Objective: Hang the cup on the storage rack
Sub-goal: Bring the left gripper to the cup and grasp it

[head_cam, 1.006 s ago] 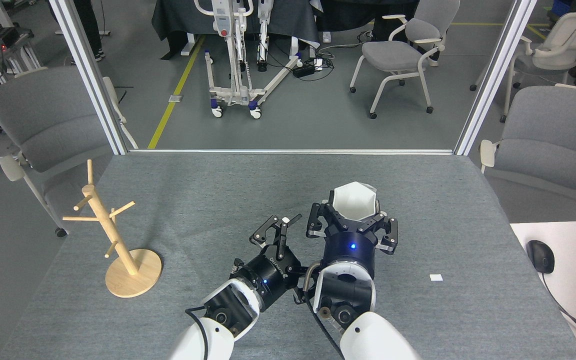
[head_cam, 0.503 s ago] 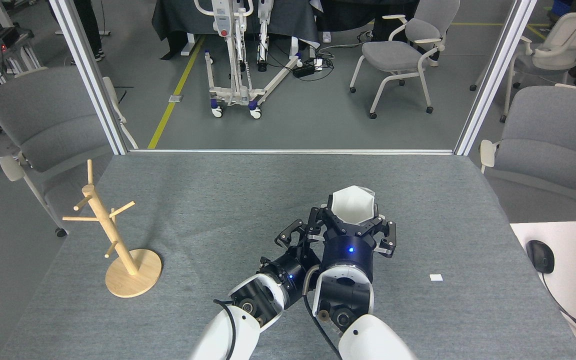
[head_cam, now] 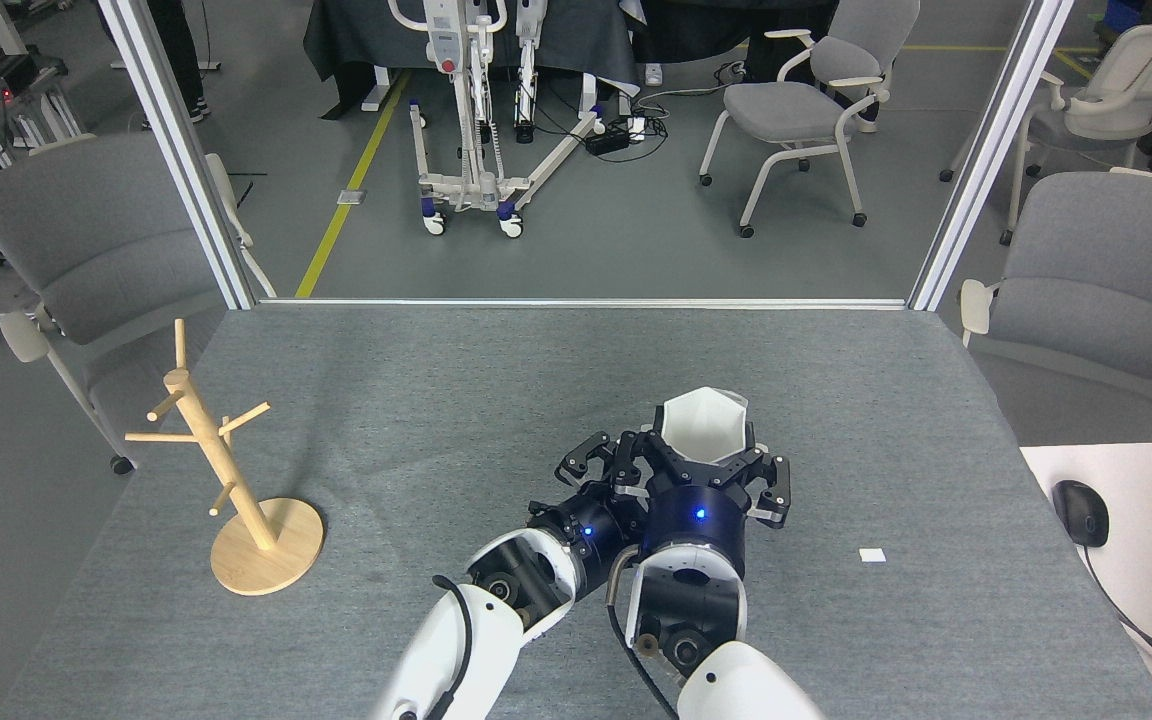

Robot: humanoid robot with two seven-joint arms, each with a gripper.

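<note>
A grey felt-covered table (head_cam: 416, 380) fills the lower part of the head view, with a workshop floor and grey chairs beyond its far edge. Nearest the viewer, two white arms rise from the bottom edge, close together near the table's centre. The right gripper (head_cam: 704, 462) has its black fingers clamped around the lower walls of the cup (head_cam: 704, 427), a white faceted cup held with its hexagonal mouth open toward the camera. The left gripper (head_cam: 598, 462) sits just left of the cup, touching or almost touching the right gripper's body; its fingers look parted and hold nothing. Well to the left of the cup, the storage rack (head_cam: 226, 470) stands on its round base near the table's left edge.
</note>
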